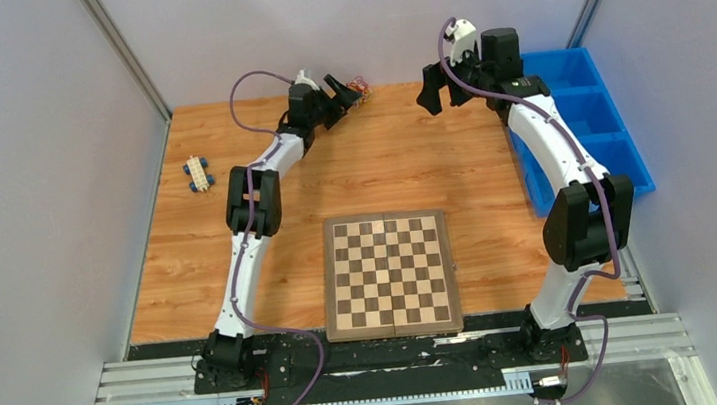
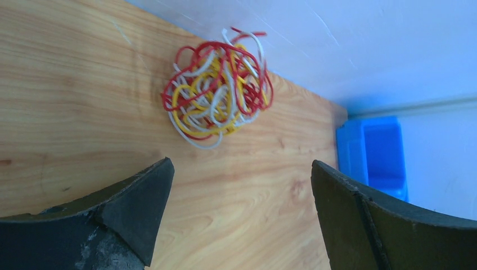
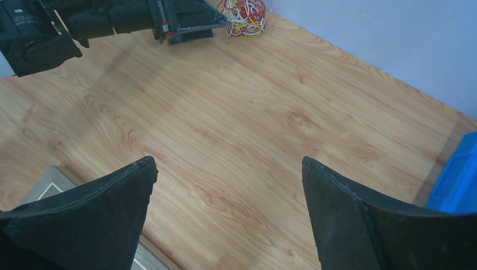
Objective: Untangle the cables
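The left claw (image 2: 239,169) stood wide open and held nothing; the cables (image 2: 216,90), a small ball of red, white and yellow loops, lay on the worktop (image 1: 400,158) just ahead of its fingertips, apart from both fingers and close to the far edge where the wood met the pale wall; the right claw (image 3: 228,163) also stood wide open and empty, with only bare wood between its fingers; from it the cables lay well apart, far ahead and just beside the tip of the left claw; a blue bin (image 1: 592,118) sat off to the right claw's outer side at the worktop's edge; a chessboard (image 1: 389,273) lay behind both claws, near the arm bases; a small blue-and-cream object (image 1: 197,173) rested behind the left claw toward the left edge; the worktop was light grained wood, enclosed by plain grey walls on three sides.
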`<state>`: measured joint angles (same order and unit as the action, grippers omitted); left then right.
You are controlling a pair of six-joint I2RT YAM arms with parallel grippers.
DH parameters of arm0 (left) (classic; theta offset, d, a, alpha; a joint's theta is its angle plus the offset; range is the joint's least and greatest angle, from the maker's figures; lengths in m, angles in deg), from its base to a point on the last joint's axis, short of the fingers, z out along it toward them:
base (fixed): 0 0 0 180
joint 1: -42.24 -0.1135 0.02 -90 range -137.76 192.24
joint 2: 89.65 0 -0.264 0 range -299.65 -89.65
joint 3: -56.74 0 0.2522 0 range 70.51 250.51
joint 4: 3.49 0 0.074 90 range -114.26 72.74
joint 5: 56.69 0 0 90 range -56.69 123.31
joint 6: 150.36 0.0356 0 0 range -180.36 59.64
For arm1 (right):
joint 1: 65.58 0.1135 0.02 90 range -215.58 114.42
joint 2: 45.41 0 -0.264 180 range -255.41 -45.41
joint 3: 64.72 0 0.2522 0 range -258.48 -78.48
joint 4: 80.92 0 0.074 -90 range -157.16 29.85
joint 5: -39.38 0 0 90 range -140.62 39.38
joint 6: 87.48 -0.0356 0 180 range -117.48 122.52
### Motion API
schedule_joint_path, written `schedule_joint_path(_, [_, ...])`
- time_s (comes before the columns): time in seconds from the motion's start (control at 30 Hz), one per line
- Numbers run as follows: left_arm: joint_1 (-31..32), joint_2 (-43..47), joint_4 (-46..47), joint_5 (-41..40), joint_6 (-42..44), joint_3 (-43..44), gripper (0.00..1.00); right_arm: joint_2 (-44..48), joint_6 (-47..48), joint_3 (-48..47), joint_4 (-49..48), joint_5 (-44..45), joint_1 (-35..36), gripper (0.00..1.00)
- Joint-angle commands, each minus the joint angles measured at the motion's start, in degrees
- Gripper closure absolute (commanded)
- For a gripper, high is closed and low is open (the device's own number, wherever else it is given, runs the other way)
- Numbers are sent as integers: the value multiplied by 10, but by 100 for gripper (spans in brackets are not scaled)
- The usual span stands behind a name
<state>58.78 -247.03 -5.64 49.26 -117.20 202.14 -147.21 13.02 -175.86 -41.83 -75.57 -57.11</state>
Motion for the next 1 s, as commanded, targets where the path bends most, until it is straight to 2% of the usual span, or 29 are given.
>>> schedule_joint_path(0.0, [3, -26, 28, -120, -64, 53, 0, 3, -9, -13, 3, 14, -2, 0])
schedule_joint_path(0.1, [9, -51, 36, -171, -62, 96, 0, -5, -11, -26, 4, 25, -1, 0])
schedule_joint_path(0.17, [11, -66, 40, -184, -63, 122, 4, -10, -13, -34, 5, 32, -2, 0])
schedule_joint_path(0.33, [19, -97, 38, -189, -88, 152, 12, -18, -15, -46, 7, 52, -2, 0])
schedule_joint_path(0.47, [23, -116, 52, -188, -100, 168, 24, -13, -14, -41, 9, 67, -2, 0])
schedule_joint_path(0.63, [30, -126, 65, -182, -106, 180, 32, -4, -16, -35, 9, 77, -1, 0])
schedule_joint_path(0.7, [30, -129, 67, -186, -107, 183, 39, -4, -17, -36, 9, 78, -2, 0])
schedule_joint_path(0.77, [30, -130, 76, -188, -100, 185, 51, -5, -14, -35, 10, 79, -1, 0])
schedule_joint_path(0.8, [30, -130, 81, -189, -96, 186, 60, -5, -14, -34, 10, 79, -2, 0])
schedule_joint_path(0.97, [28, -115, 112, -181, -74, 179, 87, -7, -10, -29, 11, 72, -1, 0])
